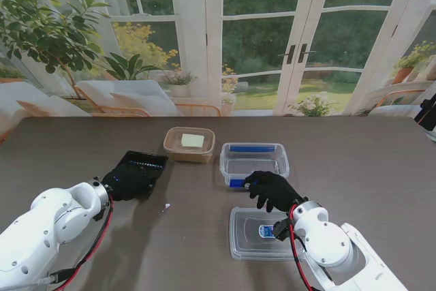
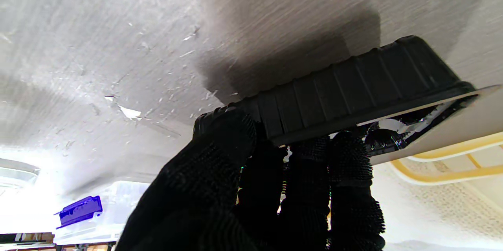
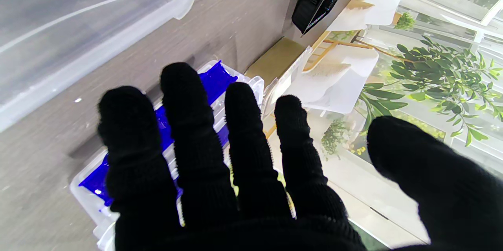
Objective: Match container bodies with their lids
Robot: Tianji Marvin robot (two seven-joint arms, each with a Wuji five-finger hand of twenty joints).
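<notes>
A black ribbed container is at the left of the table, and my left hand is shut on its near edge. In the left wrist view that black container is tipped up off the table, with my thumb outside its wall and my fingers over the rim. A clear container body with blue clips stands at the middle. My right hand hovers open at its near edge, fingers spread over the blue clip. Nearer to me a clear lid lies flat beside my right wrist.
A tan container with a lid on it stands farther from me, between the black and clear ones. A small white scrap lies on the dark wooden table. Windows and plants are beyond the far edge.
</notes>
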